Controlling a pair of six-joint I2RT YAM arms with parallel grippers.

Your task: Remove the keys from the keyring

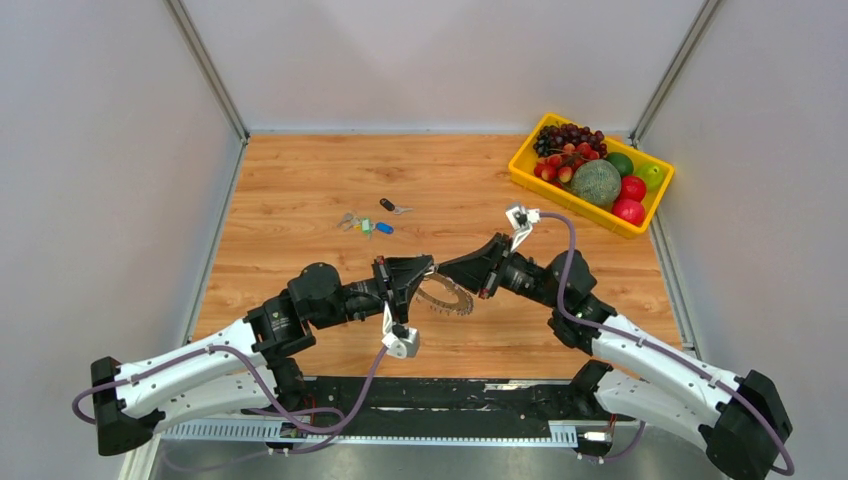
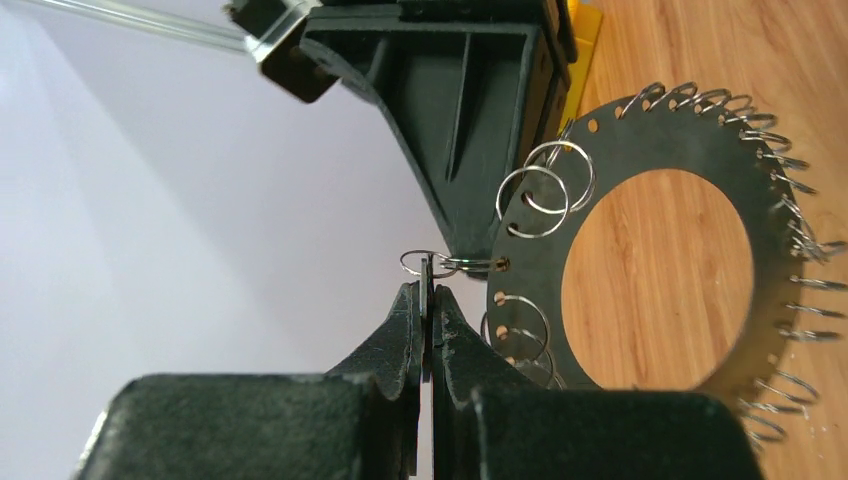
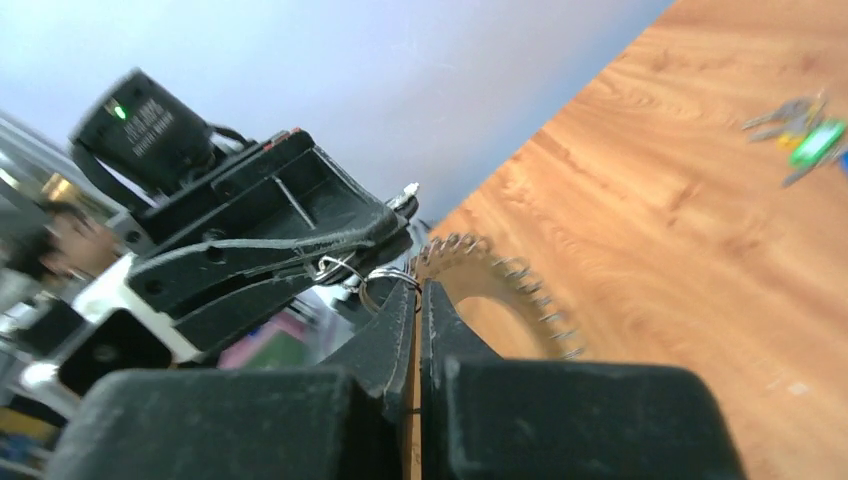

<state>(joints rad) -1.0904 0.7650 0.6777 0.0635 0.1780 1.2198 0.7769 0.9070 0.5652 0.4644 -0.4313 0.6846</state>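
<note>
The keyring (image 1: 447, 298), a grey disc with an open centre and small wire loops round its rim, hangs between my two grippers above the table. My left gripper (image 2: 430, 292) is shut on a thin silver key (image 2: 427, 272), seen edge-on, which a small wire loop joins to a hole in the keyring (image 2: 640, 150). My right gripper (image 3: 416, 292) is shut on that loop, right beside the rim of the keyring (image 3: 500, 285). Loose keys (image 1: 364, 225) with green and blue tags lie on the table behind, and a black-headed key (image 1: 391, 206) lies near them. The loose keys (image 3: 805, 135) also show in the right wrist view.
A yellow tray (image 1: 522, 172) of fruit stands at the back right corner. White walls close in the wooden table (image 1: 300, 190) on three sides. The arms' bases and a black rail run along the near edge.
</note>
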